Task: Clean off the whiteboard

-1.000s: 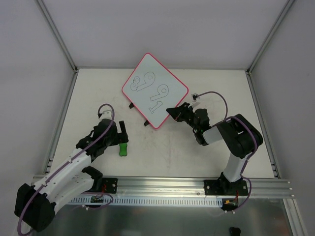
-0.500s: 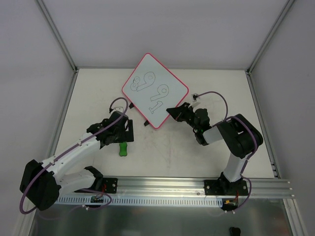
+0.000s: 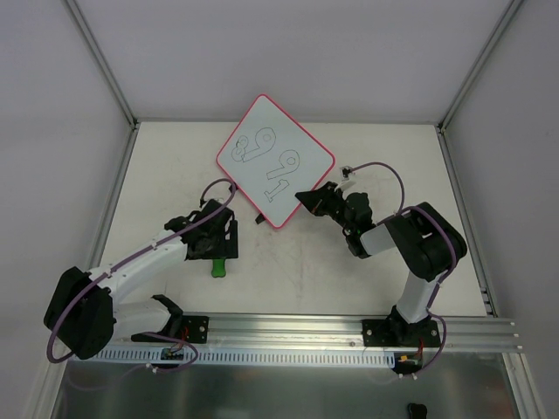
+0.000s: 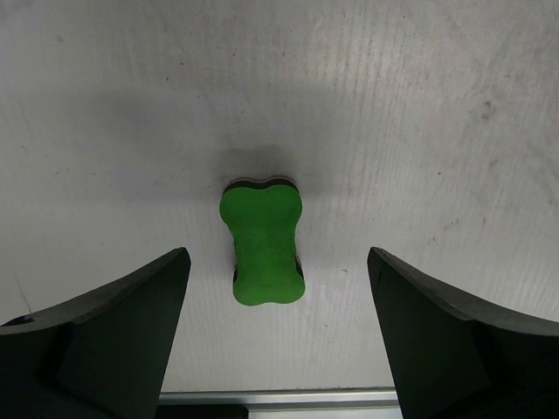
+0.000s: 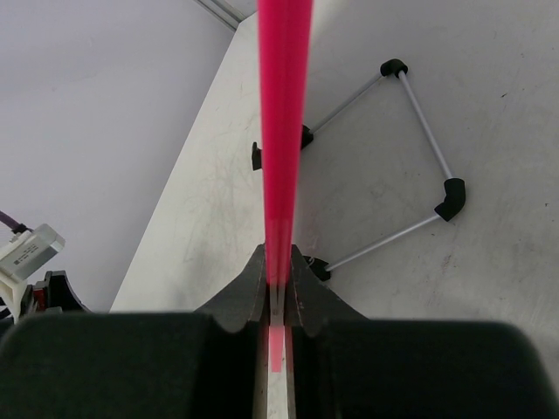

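Note:
The whiteboard (image 3: 275, 161) is white with a red-pink rim and black handwritten digits. It stands tilted at the back middle of the table. My right gripper (image 3: 307, 199) is shut on its lower right edge. In the right wrist view the pink rim (image 5: 284, 105) runs edge-on between the closed fingers of the right gripper (image 5: 278, 262). A small green eraser (image 3: 219, 266) lies on the table at front left. My left gripper (image 3: 222, 244) is open just above it. In the left wrist view the eraser (image 4: 262, 244) lies between the spread fingers of the left gripper (image 4: 277, 257), untouched.
A thin wire stand with black feet (image 5: 419, 131) shows under the board in the right wrist view. Two black clips (image 3: 259, 220) sit on the board's lower left edge. An aluminium rail (image 3: 288, 327) runs along the near table edge. Enclosure walls surround the table.
My left arm has moved slightly right and down, and its open gripper now hangs over the green eraser. The right arm and the whiteboard have not moved.

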